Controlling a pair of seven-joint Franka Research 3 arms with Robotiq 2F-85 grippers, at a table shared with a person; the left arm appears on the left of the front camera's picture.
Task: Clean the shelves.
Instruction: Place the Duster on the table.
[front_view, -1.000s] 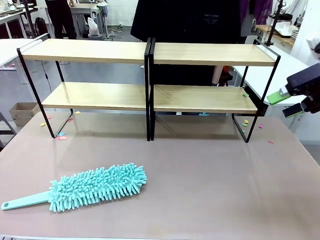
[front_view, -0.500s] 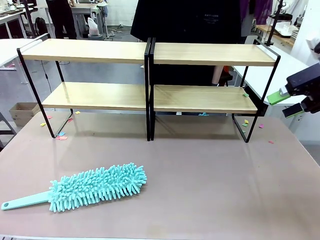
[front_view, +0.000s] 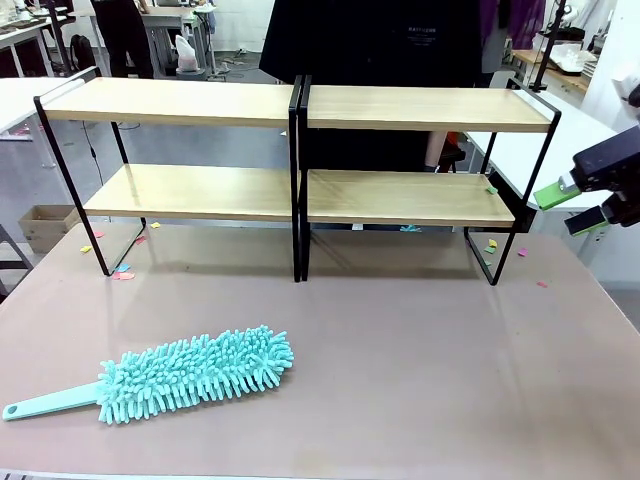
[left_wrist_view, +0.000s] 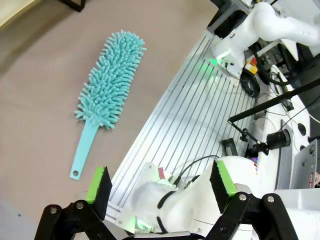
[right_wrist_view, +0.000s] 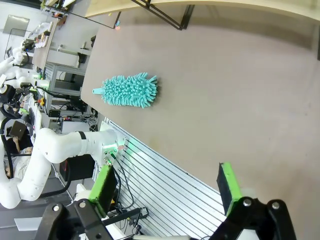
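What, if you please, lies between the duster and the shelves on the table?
Bare beige tabletop separates the duster from the shelves, as the front view shows.

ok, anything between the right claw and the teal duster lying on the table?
Nothing visible. The open right claw hangs at the table's right edge; the teal fluffy microfibre duster lies front-left on bare beige tabletop. The light-wood, black-framed shelves stand farther back, off that line.
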